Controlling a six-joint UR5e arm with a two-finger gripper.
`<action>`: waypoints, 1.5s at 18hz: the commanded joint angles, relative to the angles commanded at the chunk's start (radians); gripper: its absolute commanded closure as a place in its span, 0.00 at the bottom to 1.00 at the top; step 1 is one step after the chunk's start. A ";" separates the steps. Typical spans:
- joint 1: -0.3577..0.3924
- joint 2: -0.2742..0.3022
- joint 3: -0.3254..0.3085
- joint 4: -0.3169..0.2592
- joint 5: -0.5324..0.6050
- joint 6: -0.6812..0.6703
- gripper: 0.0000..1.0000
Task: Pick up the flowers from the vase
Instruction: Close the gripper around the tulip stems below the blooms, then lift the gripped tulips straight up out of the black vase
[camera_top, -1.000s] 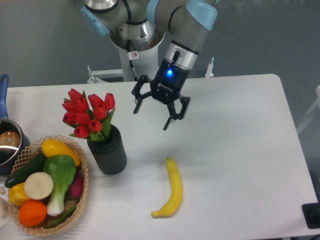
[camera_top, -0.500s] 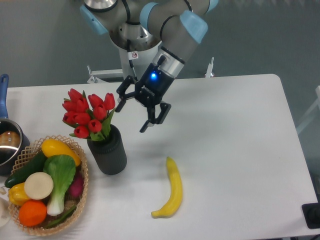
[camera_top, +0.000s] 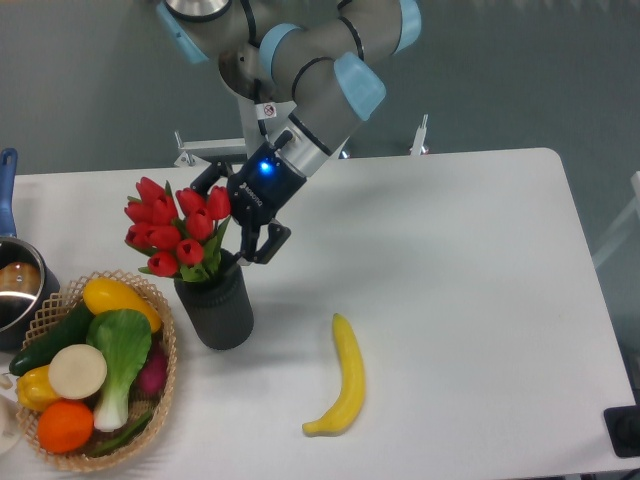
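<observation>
Arm angled down-left, gripper (camera_top: 232, 222) with fingers spread

On the white tabletop (camera_top: 480, 300) stand one ribbed dark grey cylindrical vase (camera_top: 216, 305) holding one bunch of about ten red tulip flowers (camera_top: 178, 230), one yellow banana (camera_top: 343, 380), one woven wicker basket (camera_top: 166, 345) and one steel pot (camera_top: 18, 290); one black two-finger end effector (camera_top: 230, 222) hangs above.

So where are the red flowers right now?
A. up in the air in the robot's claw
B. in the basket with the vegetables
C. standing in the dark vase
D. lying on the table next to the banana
C. The flowers stand with their stems in the dark vase, and the gripper is close beside them, open, not holding them.
</observation>
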 joint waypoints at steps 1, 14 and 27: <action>0.000 0.000 0.005 0.000 0.000 0.000 0.79; 0.031 0.055 0.066 -0.002 -0.101 -0.132 1.00; 0.118 0.055 0.262 -0.005 -0.235 -0.508 1.00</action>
